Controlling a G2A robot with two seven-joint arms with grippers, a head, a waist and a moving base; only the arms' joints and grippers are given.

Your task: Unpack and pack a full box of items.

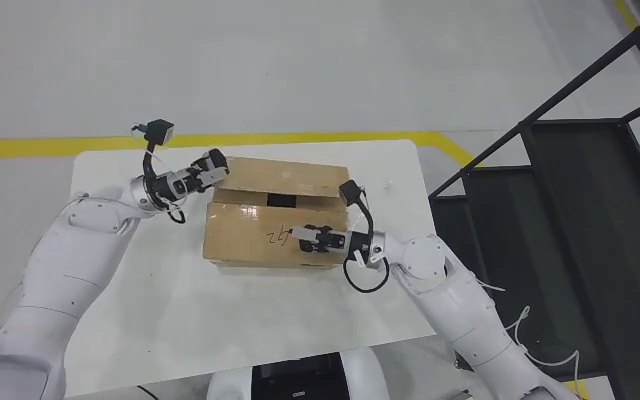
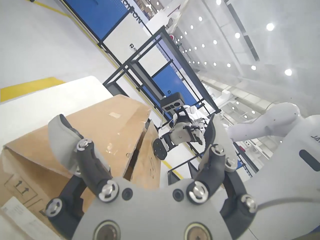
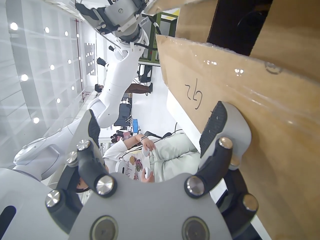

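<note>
While the cardboard box sits in the middle of the white table, the two arms meet it from opposite sides. Its top is nearly closed, with a dark gap between the long flaps. The left gripper is at the box's far left corner, its fingers spread wide apart and holding nothing. The right gripper is over the near flap, fingers also apart. One finger lies against that flap, just beside a handwritten mark.
</note>
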